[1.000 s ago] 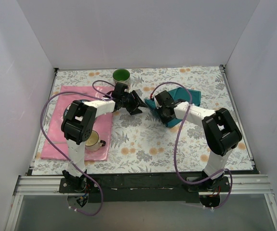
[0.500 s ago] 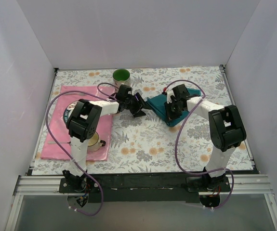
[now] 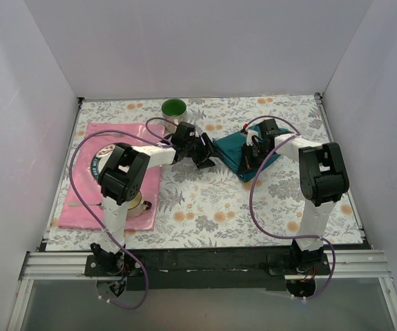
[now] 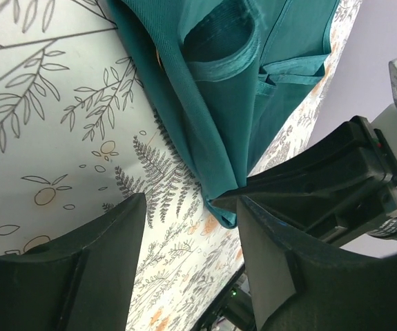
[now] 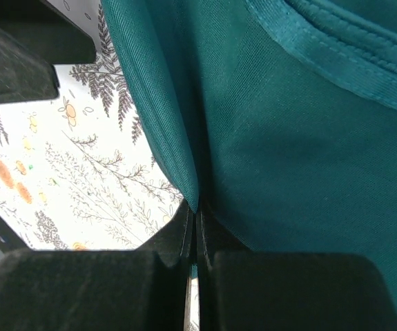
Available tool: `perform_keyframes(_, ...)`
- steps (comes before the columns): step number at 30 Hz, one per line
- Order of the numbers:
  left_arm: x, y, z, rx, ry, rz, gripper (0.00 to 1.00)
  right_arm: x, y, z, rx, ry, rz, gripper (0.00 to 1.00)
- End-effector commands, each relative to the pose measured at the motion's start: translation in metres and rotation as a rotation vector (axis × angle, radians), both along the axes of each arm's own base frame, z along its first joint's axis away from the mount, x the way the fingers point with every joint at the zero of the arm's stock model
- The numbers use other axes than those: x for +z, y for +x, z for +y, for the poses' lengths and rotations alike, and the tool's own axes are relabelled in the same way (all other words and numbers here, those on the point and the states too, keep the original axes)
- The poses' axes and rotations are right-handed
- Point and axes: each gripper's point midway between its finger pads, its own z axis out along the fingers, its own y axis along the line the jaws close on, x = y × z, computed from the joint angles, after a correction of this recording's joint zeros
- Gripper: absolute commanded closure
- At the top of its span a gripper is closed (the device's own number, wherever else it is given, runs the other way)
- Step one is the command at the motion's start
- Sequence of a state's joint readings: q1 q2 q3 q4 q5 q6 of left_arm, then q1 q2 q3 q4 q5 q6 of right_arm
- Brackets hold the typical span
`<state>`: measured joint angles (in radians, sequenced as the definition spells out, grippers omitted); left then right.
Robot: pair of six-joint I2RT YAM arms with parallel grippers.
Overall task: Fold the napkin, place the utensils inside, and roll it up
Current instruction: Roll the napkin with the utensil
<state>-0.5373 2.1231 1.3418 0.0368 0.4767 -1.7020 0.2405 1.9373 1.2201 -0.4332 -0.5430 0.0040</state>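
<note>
The teal napkin [image 3: 234, 148] lies bunched right of the table's middle, with folds and a hem showing in the left wrist view [image 4: 239, 103]. My right gripper [image 3: 248, 157] is shut on a folded edge of it, the cloth running into the closed jaws [image 5: 197, 210]. My left gripper [image 3: 208, 153] is open just left of the napkin. Its fingers [image 4: 191, 207] straddle bare tablecloth, and the napkin's pinched corner [image 4: 222, 210] lies next to the right finger. A thin utensil can be made out on the lower left of the pink placemat in the top view.
A pink placemat [image 3: 81, 186] covers the left side, with a round plate [image 3: 100, 160] and a mug [image 3: 139, 204] partly behind the left arm. A green cup [image 3: 174, 107] stands at the back. White walls enclose the floral tablecloth [image 3: 212, 207].
The right gripper has turned almost in place, holding the napkin's edge. The left gripper has moved to the right, towards the napkin, and its jaws have spread a little.
</note>
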Motion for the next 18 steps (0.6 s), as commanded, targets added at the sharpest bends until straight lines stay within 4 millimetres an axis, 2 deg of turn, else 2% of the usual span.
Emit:
perform_keyframes(1, 0.002, 0.008, -0.008, 0.015, 0.022, -0.034, 0.45, 0.014, 0.008, 0.001, -0.004, 0.061, 0.011, 0.99)
perform_keyframes(4, -0.006, 0.011, -0.011, 0.043, 0.023, -0.003, 0.43, 0.017, 0.009, 0.0, -0.007, 0.068, 0.007, 0.99)
perform_keyframes(8, -0.005, 0.015, -0.02, 0.071, -0.022, 0.004, 0.42, 0.016, 0.008, 0.0, -0.007, 0.067, 0.005, 0.99)
perform_keyframes(12, -0.005, 0.02, -0.027, 0.087, -0.035, -0.009, 0.36, 0.015, 0.007, 0.0, -0.006, 0.069, 0.009, 0.99)
perform_keyframes(18, -0.021, 0.018, -0.029, 0.114, -0.022, 0.059, 0.33, 0.018, 0.008, 0.0, -0.007, 0.067, 0.002, 0.99)
